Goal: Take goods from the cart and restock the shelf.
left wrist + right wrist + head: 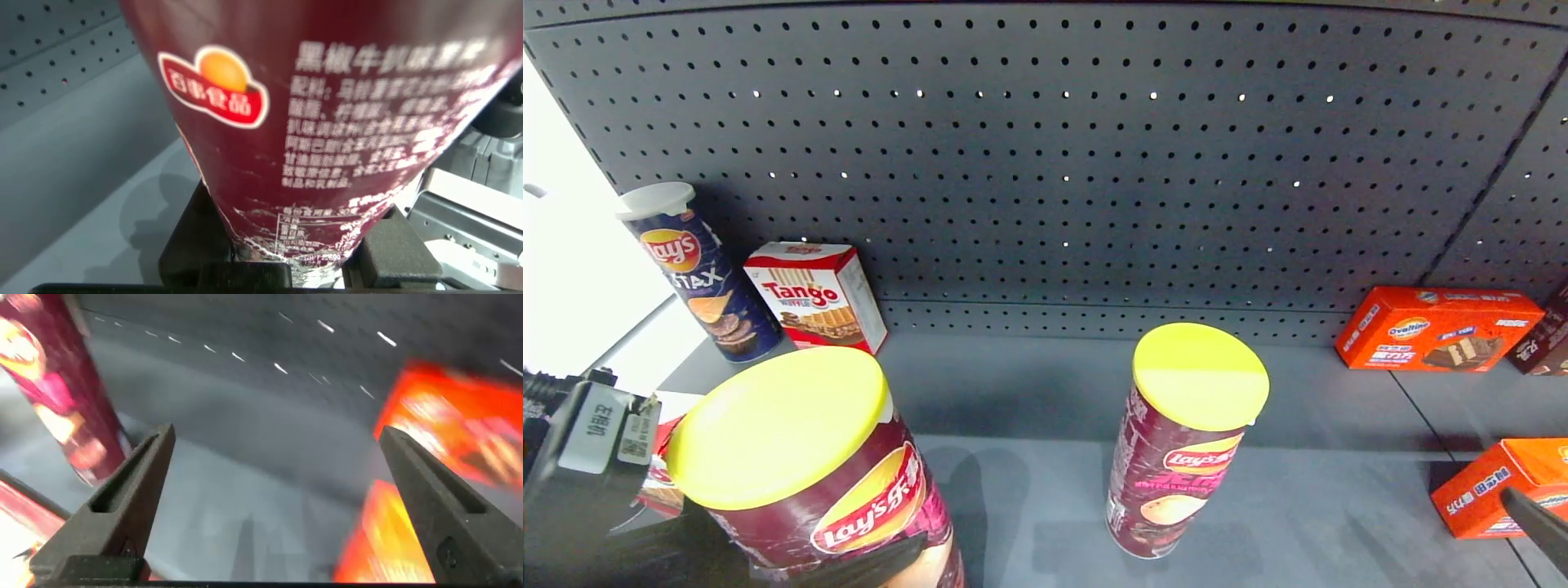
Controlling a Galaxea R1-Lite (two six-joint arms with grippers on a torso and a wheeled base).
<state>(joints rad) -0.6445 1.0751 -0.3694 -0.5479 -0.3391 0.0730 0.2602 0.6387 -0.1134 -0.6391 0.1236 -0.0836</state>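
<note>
My left gripper is pinching the held can. The dark pads press its lower body from both sides, and the maroon wall with small print rises above them. From the head camera, the held can is at the left front, close to the lens. Its yellow lid faces up and the can leans a little. The left gripper's dark finger crosses its lower edge.

My right gripper is spread wide with nothing between the two dark fingers. It hangs over the grey shelf. In the head view its tip pokes in at the right edge, just in front of an orange box.

The standing can has the same maroon body and yellow lid. It stands upright mid-shelf, well apart from the held one. The right wrist camera shows it off to one side.

At the back left, a blue can with a white lid stands against the pegboard. A red-and-white wafer box stands just beside it.

At the back right, a second orange box lies flat. A dark box sits next to it at the frame edge. The wrist view shows both orange boxes, but blurred.
</note>
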